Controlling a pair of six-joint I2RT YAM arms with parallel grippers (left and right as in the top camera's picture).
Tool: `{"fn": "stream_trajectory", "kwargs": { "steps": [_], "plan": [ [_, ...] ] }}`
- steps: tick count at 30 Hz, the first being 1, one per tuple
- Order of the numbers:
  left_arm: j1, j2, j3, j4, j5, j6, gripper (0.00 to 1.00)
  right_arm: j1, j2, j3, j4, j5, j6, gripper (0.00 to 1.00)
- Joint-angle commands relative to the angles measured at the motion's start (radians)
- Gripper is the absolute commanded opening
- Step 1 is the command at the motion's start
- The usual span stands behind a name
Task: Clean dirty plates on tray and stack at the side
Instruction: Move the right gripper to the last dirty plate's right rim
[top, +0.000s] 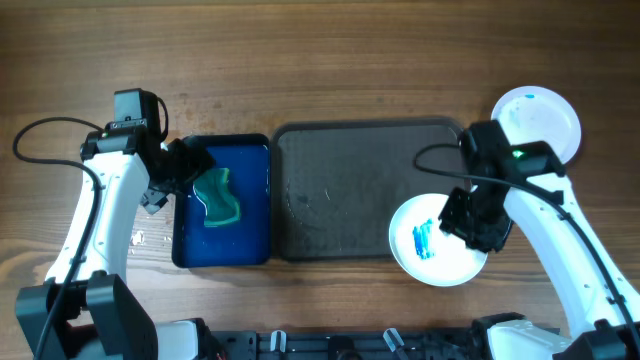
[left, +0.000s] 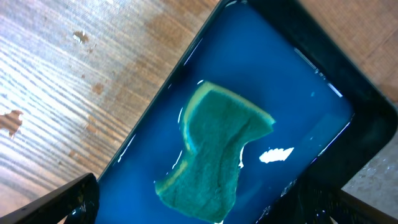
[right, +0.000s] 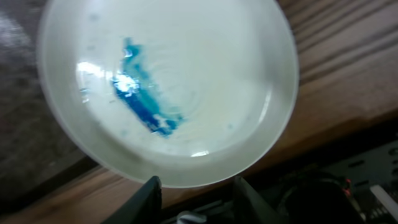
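A white plate with a blue smear lies across the front right corner of the dark grey tray, part of it over the wooden table. My right gripper is at that plate's right edge. Its fingers stand apart, and the rim sits just beyond their tips with nothing clamped. A second white plate rests on the table at the far right. My left gripper hangs wide open over a green sponge lying in blue liquid.
The sponge's small deep-blue tray sits against the grey tray's left side. A black cable loops over the grey tray's right end. The table's front edge runs close below the smeared plate.
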Motion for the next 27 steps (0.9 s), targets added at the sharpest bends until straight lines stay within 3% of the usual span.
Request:
{"fn": "stream_trajectory", "kwargs": {
  "steps": [1,4,13,19,27],
  "plan": [
    [-0.006,0.005,-0.005,0.016,0.005,0.016,1.0,-0.024,-0.019,-0.026,-0.007,0.169,0.147,0.46],
    [-0.006,0.005,-0.005,0.016,0.005,0.016,1.0,-0.059,-0.019,-0.027,-0.013,0.197,0.192,0.35],
    [-0.006,0.005,-0.005,0.021,0.005,0.016,1.0,-0.08,0.064,-0.146,0.159,0.102,0.19,0.41],
    [-0.006,0.005,-0.005,0.02,0.005,0.016,1.0,-0.08,0.166,-0.154,0.18,0.107,0.19,0.41],
    [-0.006,0.005,-0.005,0.02,0.005,0.016,1.0,-0.093,0.178,-0.155,0.17,0.144,0.188,0.4]
  ]
}}
